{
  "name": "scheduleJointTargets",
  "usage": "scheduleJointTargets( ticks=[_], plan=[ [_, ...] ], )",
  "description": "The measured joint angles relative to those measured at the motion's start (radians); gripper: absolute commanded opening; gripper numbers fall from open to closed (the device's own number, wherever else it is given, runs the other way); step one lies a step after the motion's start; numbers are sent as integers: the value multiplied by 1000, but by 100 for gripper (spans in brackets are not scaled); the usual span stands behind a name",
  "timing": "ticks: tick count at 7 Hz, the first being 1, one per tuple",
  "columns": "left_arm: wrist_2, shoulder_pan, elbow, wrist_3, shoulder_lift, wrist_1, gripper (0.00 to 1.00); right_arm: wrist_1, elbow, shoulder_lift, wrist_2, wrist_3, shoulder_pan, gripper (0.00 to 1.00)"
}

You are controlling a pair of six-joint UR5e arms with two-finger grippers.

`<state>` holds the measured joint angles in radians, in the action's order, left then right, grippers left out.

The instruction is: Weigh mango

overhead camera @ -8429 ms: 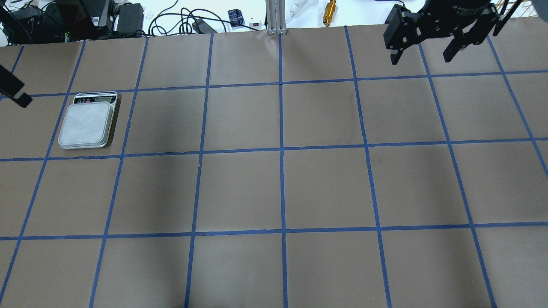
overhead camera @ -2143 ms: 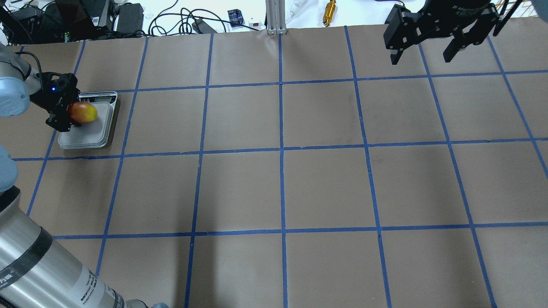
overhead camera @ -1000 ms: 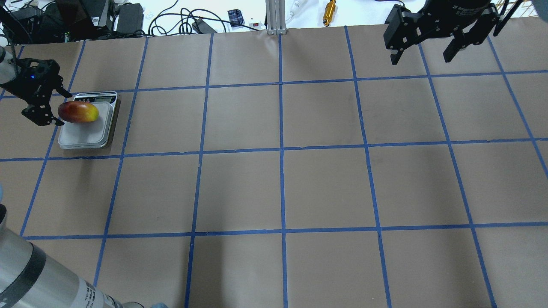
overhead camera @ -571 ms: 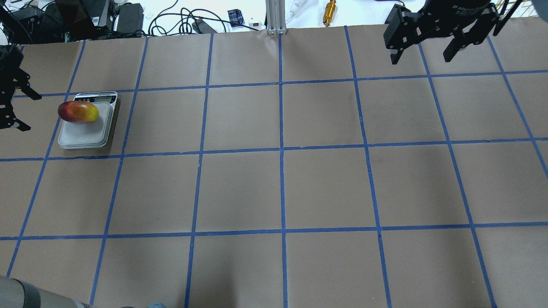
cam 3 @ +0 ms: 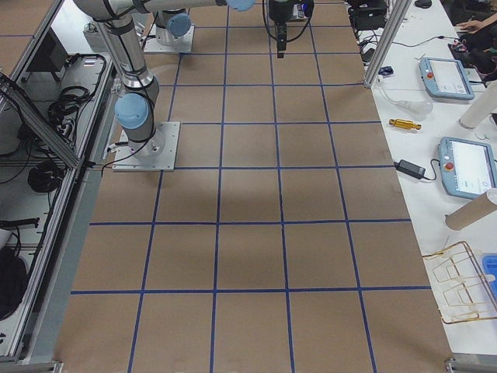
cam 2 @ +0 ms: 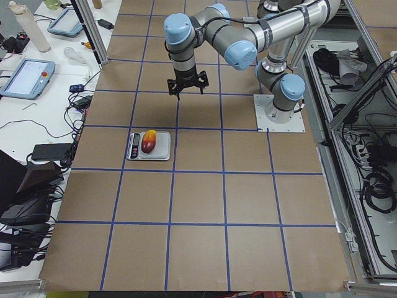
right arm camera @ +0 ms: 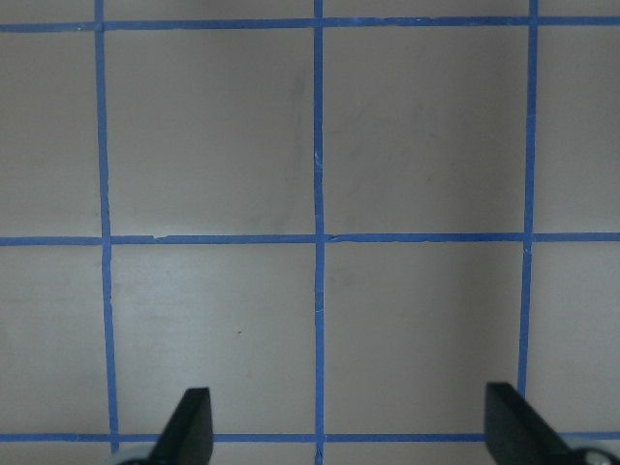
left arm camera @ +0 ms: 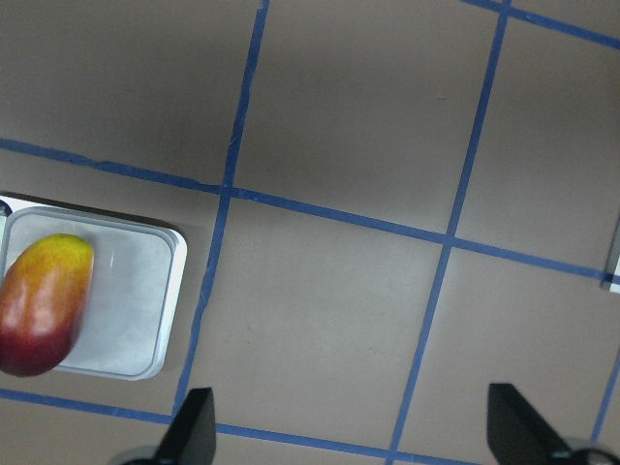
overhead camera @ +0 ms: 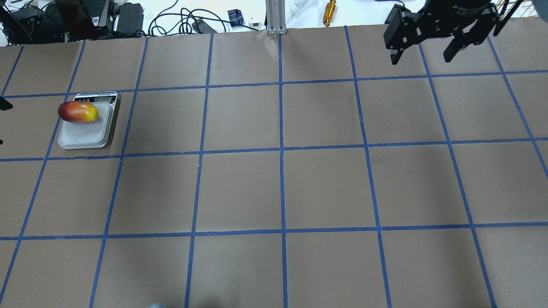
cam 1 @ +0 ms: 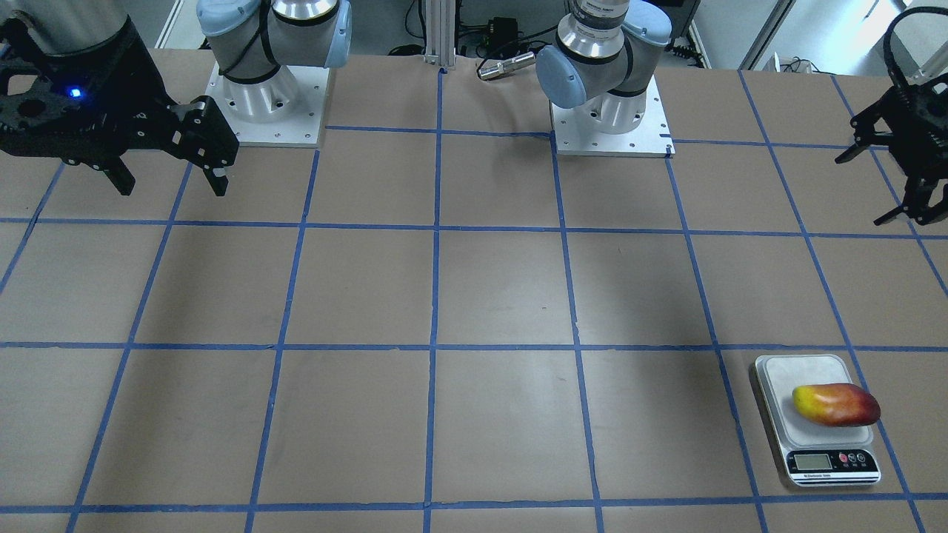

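The mango, yellow at one end and red at the other, lies on its side on the platform of the small digital scale, at the end next to the display. It also shows in the overhead view on the scale, and in the left wrist view. My left gripper is open and empty, well off the scale, towards my base. Its fingers are spread wide. My right gripper is open and empty, high over the far right of the table.
The brown table has a blue tape grid. Cables, power bricks, a gold cylinder and an aluminium post lie beyond its far edge. My two arm bases stand at its near edge. Tablets sit on a side bench.
My left gripper brought the mango to the scale, let it go, and drew back to the left, almost out of the overhead view. The mango stays on the scale. The right arm has not moved.
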<state>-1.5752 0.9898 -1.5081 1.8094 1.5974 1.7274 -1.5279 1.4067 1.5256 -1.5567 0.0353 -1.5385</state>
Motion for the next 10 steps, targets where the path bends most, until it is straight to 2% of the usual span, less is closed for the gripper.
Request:
scheduleJointTargets(
  ticks=[2,5,8,10],
  plan=[
    [10,75,3,-267,-36,27,100,0,0,-1,1,0,0,100],
    [14,311,3,-729,-40,22,100,0,0,-1,1,0,0,100],
    [14,541,0,-1239,-14,-50,100,0,0,1,1,0,0,100],
    [14,602,19,-1531,-7,-66,100,0,0,1,1,0,0,100]
  ],
)
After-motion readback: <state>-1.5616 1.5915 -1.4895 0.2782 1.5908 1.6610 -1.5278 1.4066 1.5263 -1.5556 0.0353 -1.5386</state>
